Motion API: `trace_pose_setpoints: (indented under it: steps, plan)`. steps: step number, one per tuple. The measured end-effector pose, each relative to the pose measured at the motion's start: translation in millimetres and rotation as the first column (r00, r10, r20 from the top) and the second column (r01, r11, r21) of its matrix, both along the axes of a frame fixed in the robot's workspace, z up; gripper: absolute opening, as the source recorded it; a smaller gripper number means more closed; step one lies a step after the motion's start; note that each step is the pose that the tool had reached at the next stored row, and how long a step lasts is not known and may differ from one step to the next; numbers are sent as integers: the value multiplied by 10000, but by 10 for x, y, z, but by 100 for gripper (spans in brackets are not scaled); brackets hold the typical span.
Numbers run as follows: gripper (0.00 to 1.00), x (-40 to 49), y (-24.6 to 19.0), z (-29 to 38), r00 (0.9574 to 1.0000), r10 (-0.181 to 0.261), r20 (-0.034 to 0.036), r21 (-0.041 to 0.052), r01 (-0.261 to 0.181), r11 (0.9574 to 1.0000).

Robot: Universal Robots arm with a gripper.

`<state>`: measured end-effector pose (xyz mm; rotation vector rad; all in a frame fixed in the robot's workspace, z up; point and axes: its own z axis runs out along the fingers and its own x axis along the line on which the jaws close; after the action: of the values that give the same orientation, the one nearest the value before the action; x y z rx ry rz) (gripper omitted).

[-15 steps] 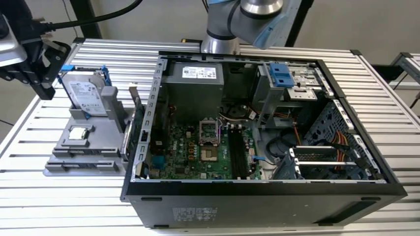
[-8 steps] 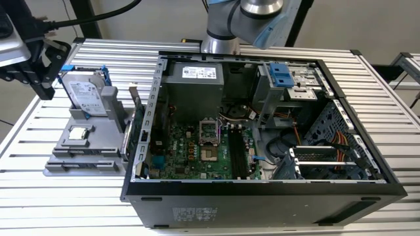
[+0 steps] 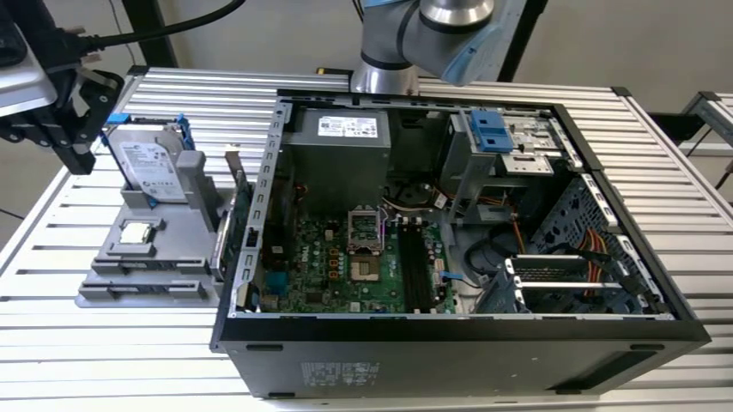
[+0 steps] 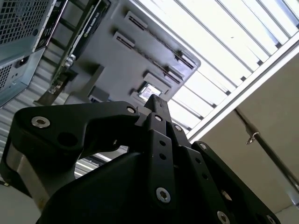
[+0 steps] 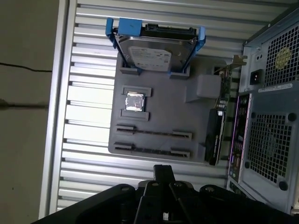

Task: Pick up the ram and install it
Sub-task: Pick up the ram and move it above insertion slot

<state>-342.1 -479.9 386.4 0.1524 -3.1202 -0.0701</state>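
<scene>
Even, diffuse light with soft shadows. The slatted table (image 3: 103, 360) reads bright; the computer case (image 3: 458, 348) interior lies in shade. In the second wrist view the slats glare white behind the dark gripper (image 4: 156, 100).

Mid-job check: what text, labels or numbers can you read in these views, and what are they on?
No text is legible enough to quote.
Hard drive label: print too small to read.
Power supply label: print too small to read.
Case front sticker: blurred.
Case rear strip label, in the first wrist view: blurred.
</scene>
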Motion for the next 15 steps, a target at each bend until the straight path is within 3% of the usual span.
trace_pose_setpoints:
  steps: [15]
  plan:
    - [0,-1,1,0,9979,652,0,-11,-652,9979]
